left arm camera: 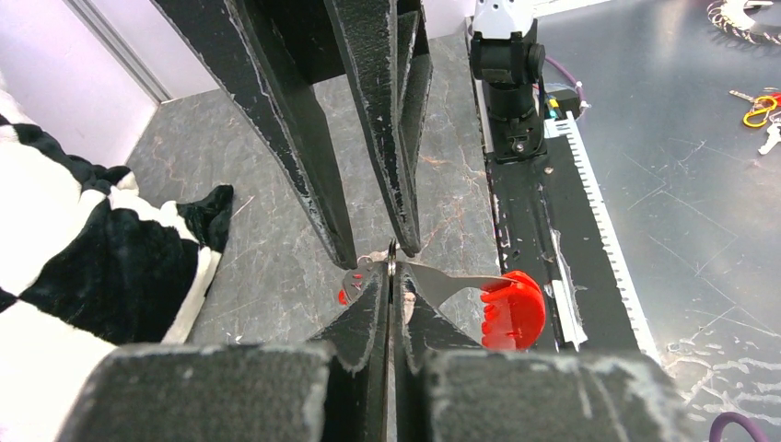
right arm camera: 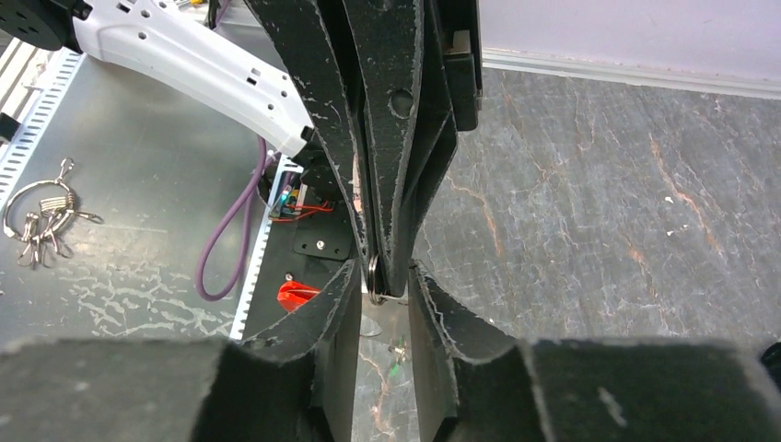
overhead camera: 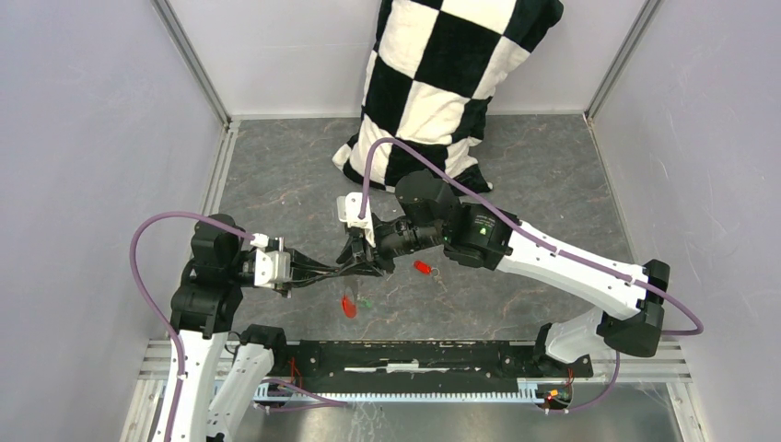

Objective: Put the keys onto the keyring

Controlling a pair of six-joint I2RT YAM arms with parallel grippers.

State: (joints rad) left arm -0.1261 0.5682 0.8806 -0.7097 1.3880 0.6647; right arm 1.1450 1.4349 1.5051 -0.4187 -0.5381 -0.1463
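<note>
Pinching flat together, the fingers of my left gripper (left arm camera: 391,276) hold the thin wire loop of the keyring (left arm camera: 444,281) edge-on, and nothing else is in that grip. Its red fob (left arm camera: 511,310) sticks out to one side of the pads on a grey plate, unsupported as far as I can see. My right gripper (right arm camera: 382,273) faces it head-on with its fingers part open, straddling the same loop and the left fingertips. I see a gap on both sides, so I read it as gripping nothing. Below them, on the grey marbled table (overhead camera: 553,184), the green-headed key (overhead camera: 366,302) lies just beside the spot under the fob. The red-headed key (overhead camera: 423,267) lies a little apart, under the right wrist, and neither key is on the ring. A black-and-white checked cushion (overhead camera: 442,74) leans at the back, well clear. I judge the loop to be stiff, springy wire, slick enough to swivel between flat pads, with the fob's weight tending to twist it, so it needs a firm pinch close to the fob. The keys look featherlight and rigid, lying flat, with a smooth blade likely to skate away. I would take one by its plastic head, across the edges. The eyelet is too small to make out.
</note>
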